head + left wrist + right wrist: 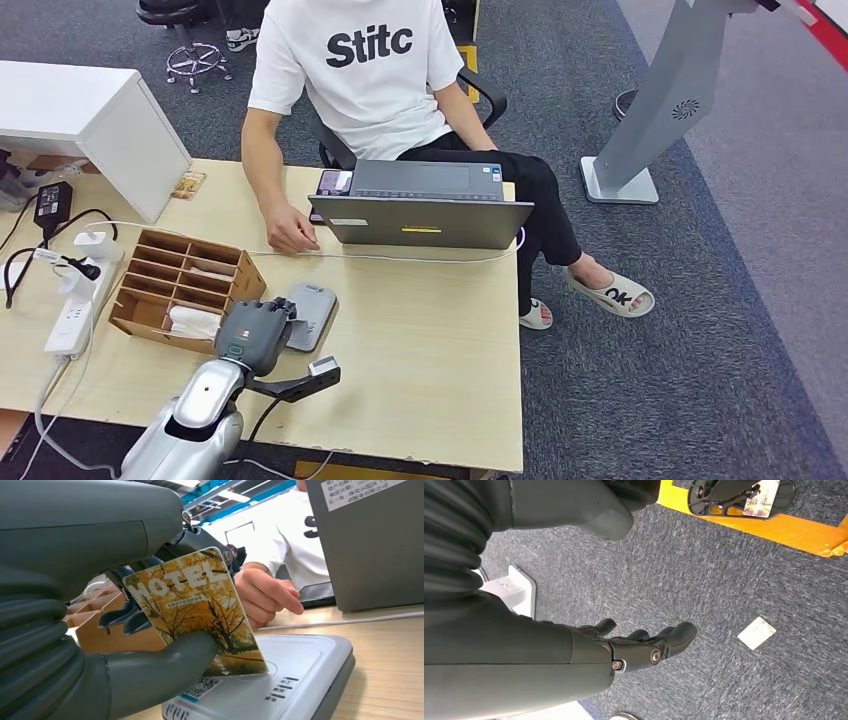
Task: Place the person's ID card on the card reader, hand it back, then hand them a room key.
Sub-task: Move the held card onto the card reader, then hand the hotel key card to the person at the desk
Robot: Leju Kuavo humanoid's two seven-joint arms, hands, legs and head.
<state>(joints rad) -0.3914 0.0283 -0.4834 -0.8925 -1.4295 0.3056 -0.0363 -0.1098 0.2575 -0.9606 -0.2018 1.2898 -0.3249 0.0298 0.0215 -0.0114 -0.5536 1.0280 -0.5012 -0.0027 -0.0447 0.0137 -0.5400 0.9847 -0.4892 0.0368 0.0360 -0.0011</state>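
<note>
In the head view, the left hand (258, 335) is seen over the near part of the wooden surface (420, 340), partly covering the grey card reader (312, 312), which lies just beside a brown compartment box (185, 285). A person in a white shirt sits across the surface behind a laptop (425, 215), one hand (290, 232) resting on the wood well beyond the reader.

In the left wrist view, a card (197, 612) printed with autumn trees and the word HOTEL is pinched between the grey thumb and the darker fingers (125, 620). It is held tilted, its lower corner touching or just above the reader's white top (305, 665); which cannot be told. Its long axis runs from the hand down toward the reader. The person's hand (267, 595) lies beyond the card, so a hand-over would, in judgement, call for a reach forward by this arm, the nearer one.

In the right wrist view, the right hand (644, 647) hangs above grey carpet, its fingers spread open, holding nothing. A small card (756, 632) lies on the floor.
</note>
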